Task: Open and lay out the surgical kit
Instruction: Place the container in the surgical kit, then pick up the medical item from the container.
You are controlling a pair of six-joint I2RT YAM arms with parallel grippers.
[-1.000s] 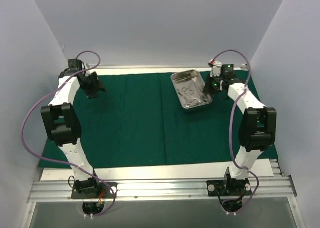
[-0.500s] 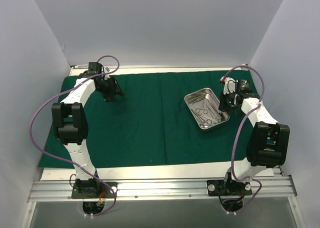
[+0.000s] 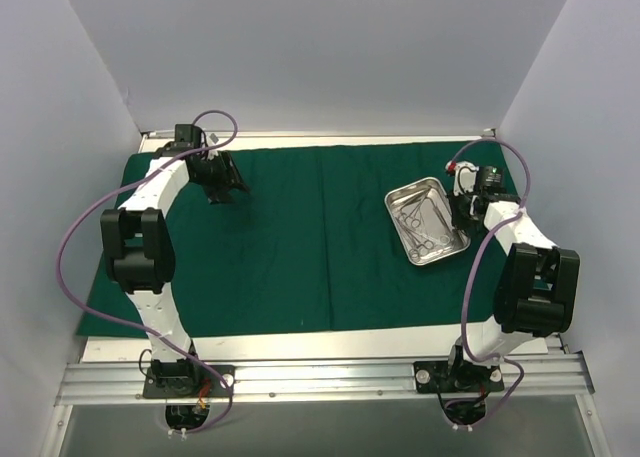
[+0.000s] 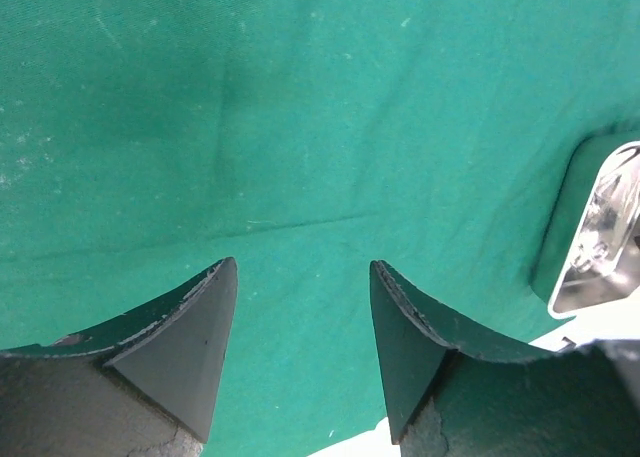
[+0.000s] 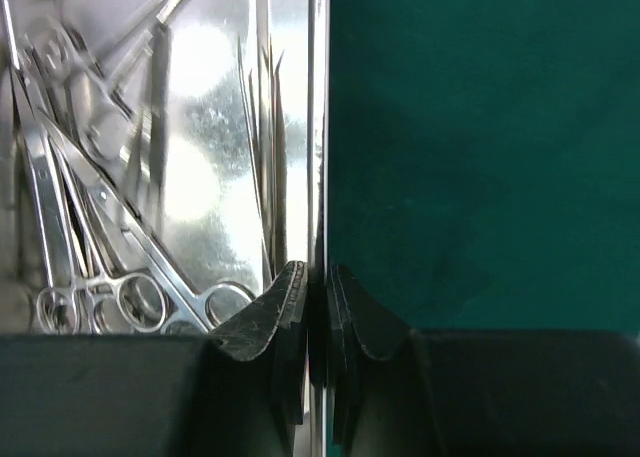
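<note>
The shiny steel tray [image 5: 200, 177] of ring-handled instruments [image 5: 130, 297] is pinched at its rim by the right end effector [image 5: 318, 287]; the left end effector [image 4: 303, 277] is spread over the drape [image 3: 300, 237]

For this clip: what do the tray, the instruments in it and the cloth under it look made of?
The tray looks like polished metal, probably steel: mirror-bright floor with glare patches. The instruments look like the same silvery metal, likely steel: slim, shiny, ring-handled. The cloth looks like dark green fabric with a matte finish: soft creases, lint specks, no shine.
</note>
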